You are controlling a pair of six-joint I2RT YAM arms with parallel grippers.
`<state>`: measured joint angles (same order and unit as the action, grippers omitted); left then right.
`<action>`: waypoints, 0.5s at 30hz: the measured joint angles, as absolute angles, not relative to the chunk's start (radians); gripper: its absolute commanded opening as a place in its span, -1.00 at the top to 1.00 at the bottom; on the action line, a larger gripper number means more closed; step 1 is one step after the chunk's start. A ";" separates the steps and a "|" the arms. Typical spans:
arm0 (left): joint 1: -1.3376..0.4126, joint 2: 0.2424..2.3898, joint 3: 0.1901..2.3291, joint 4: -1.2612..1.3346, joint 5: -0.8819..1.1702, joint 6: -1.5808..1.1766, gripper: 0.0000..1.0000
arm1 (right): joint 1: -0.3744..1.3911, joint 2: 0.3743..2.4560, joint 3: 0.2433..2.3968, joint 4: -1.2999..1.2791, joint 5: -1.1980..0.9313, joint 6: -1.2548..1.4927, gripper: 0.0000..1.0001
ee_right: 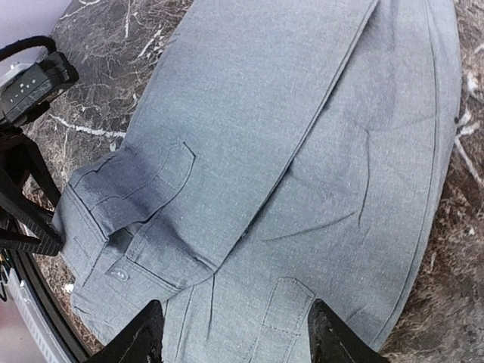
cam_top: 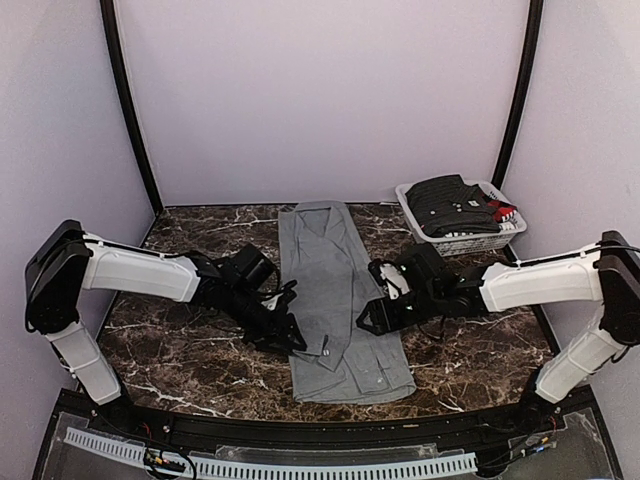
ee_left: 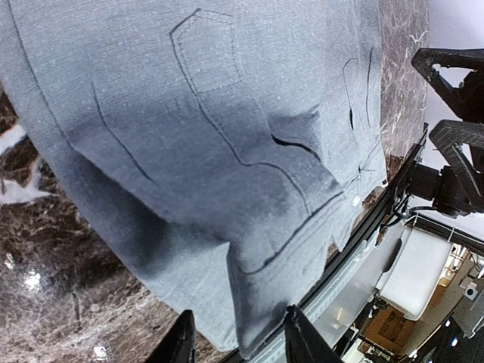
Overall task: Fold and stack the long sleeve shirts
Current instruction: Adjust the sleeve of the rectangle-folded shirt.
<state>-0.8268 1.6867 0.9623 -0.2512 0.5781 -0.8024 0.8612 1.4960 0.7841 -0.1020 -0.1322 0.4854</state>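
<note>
Dark marble tabletop point(cam_top: 180, 350): you are folding the plain grey collared shirt point(cam_top: 330, 300); right gripper point(cam_top: 370, 320) gaping at its edge, left gripper point(cam_top: 293, 338) hold unclear; hem-to-collar fold likely next.

Dark clothes point(cam_top: 452, 200) in basket point(cam_top: 470, 243), details indistinct.

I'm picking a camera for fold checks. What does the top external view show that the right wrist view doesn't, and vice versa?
Only top external: the left and right arms beyond their grippers, the whole grey shirt lying lengthwise on the marble table, and a white basket of dark clothes at the back right. Only right wrist: the cuff button and seams close up, under the open right gripper. Both: the shirt's sleeve folded over its body, on the marble.
</note>
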 measured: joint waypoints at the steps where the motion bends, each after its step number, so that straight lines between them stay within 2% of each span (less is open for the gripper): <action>1: -0.826 1.685 0.962 -0.263 0.566 -0.790 0.23 | 0.868 1.498 0.797 -0.114 -0.128 0.477 -0.23; 9: -0.821 1.617 0.976 -0.340 0.535 -0.707 0.24 | 0.972 1.582 0.924 -0.150 -0.078 0.408 0.02; 12: -0.816 1.583 0.986 -0.354 0.532 -0.687 0.03 | 1.000 1.645 0.989 -0.170 -0.060 0.388 -0.04; 15: -0.812 1.573 0.989 -0.354 0.534 -0.678 -0.03 | 1.027 1.668 1.009 -0.174 -0.040 0.372 -0.06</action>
<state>-0.8124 1.5730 0.9886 -0.3542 0.5339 -0.6785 1.0271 1.6676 1.0092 -0.1741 -0.0402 0.3721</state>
